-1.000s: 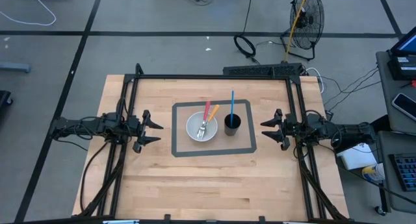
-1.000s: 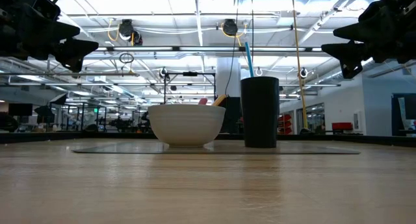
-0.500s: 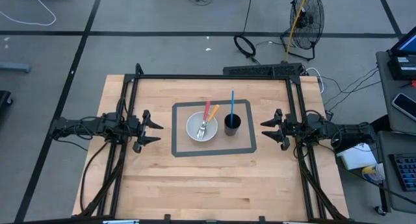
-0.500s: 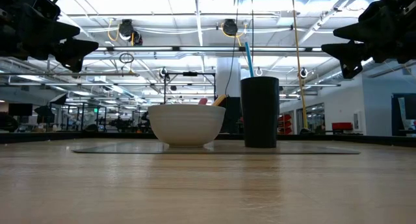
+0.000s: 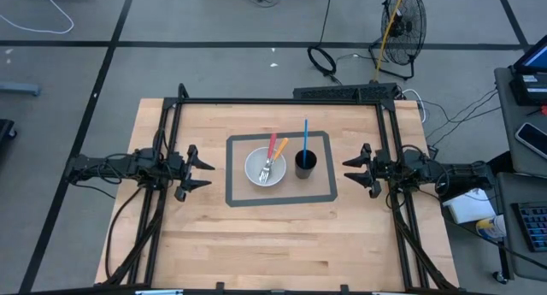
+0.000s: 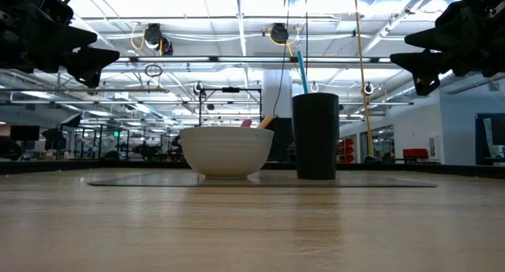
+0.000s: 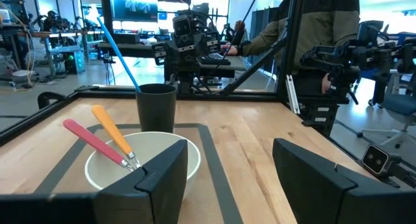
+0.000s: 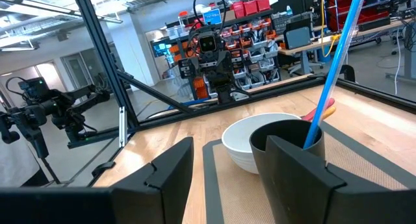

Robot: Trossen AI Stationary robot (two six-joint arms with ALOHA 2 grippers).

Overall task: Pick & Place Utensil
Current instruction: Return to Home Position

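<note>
A white bowl [image 5: 265, 167] stands on a grey-bordered mat [image 5: 282, 196] at the table's middle. Two utensils with a red handle [image 5: 273, 144] and an orange handle [image 5: 280, 147] lean in it, handles over its far rim. Right of the bowl a black cup [image 5: 305, 164] holds a blue straw [image 5: 305, 137] upright. My left gripper [image 5: 205, 173] hovers open, level, left of the mat. My right gripper [image 5: 349, 171] hovers open, level, right of the mat. Both are above the table and hold nothing.
Black frame rails [image 5: 282, 101] run along the table's far, left and right sides. Bare wood lies between the mat and the near edge [image 5: 282, 261]. A person [image 7: 312, 29] stands beyond the table's right side, seen in the left wrist view.
</note>
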